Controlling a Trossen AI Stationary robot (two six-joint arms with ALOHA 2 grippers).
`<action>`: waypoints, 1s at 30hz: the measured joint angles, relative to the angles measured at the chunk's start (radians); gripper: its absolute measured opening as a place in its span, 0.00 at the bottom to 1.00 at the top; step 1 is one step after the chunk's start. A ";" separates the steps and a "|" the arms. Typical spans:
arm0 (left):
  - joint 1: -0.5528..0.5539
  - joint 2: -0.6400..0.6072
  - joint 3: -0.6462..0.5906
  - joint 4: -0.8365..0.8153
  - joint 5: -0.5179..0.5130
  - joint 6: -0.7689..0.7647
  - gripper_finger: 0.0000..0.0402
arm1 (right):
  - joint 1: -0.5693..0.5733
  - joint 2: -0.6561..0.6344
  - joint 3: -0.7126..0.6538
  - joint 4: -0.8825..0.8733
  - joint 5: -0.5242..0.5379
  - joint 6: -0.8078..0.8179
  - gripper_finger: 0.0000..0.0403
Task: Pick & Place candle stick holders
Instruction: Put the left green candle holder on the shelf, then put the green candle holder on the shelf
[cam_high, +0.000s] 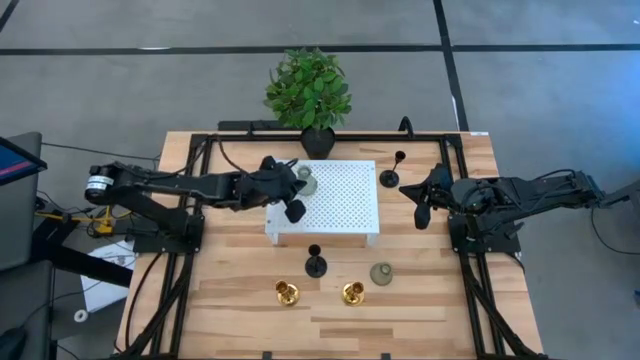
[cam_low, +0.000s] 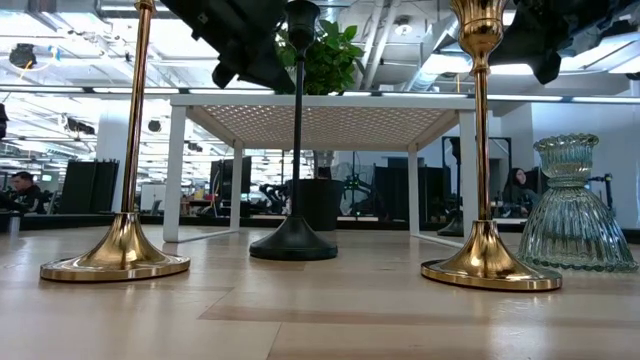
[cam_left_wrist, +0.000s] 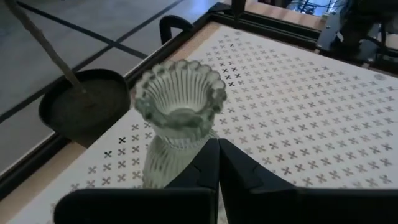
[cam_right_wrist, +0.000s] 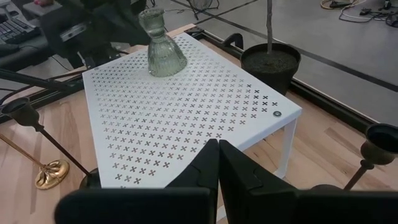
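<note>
A grey-green glass candle stick holder (cam_left_wrist: 180, 106) stands upright on the white perforated platform (cam_high: 345, 205), near its far left corner (cam_high: 307, 180). My left gripper (cam_left_wrist: 217, 146) is shut, just short of that holder, over the platform's left side (cam_high: 295, 207). My right gripper (cam_high: 422, 215) is shut and hangs above the table right of the platform, holding nothing. On the table stand two gold holders (cam_high: 287, 293) (cam_high: 352, 293), a black holder (cam_high: 316, 263) and a grey-green one (cam_high: 381, 273) near the front, and another black holder (cam_high: 391, 178) at the platform's far right. My left gripper's shut fingertips (cam_left_wrist: 211, 152) show right in front of the bulbous base (cam_left_wrist: 165, 162) of the holder on the platform. Whether they touch it, I cannot tell. The holder stands upright on its base.
A green plant in a black pot (cam_high: 310, 95) stands behind the platform's far edge. A black frame (cam_high: 200, 150) runs along the table's sides. The platform's right half (cam_right_wrist: 186, 112) is bare.
</note>
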 joint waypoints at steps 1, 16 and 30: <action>0.007 0.001 0.000 0.001 0.003 0.004 0.01 | 0.000 0.000 0.000 0.000 0.000 0.000 0.00; 0.053 0.044 0.000 0.051 0.115 0.009 0.01 | -0.001 0.000 0.000 -0.005 0.000 0.000 0.00; -0.148 -0.171 0.000 -0.085 0.120 0.007 0.01 | -0.001 0.000 0.000 -0.004 -0.001 0.000 0.00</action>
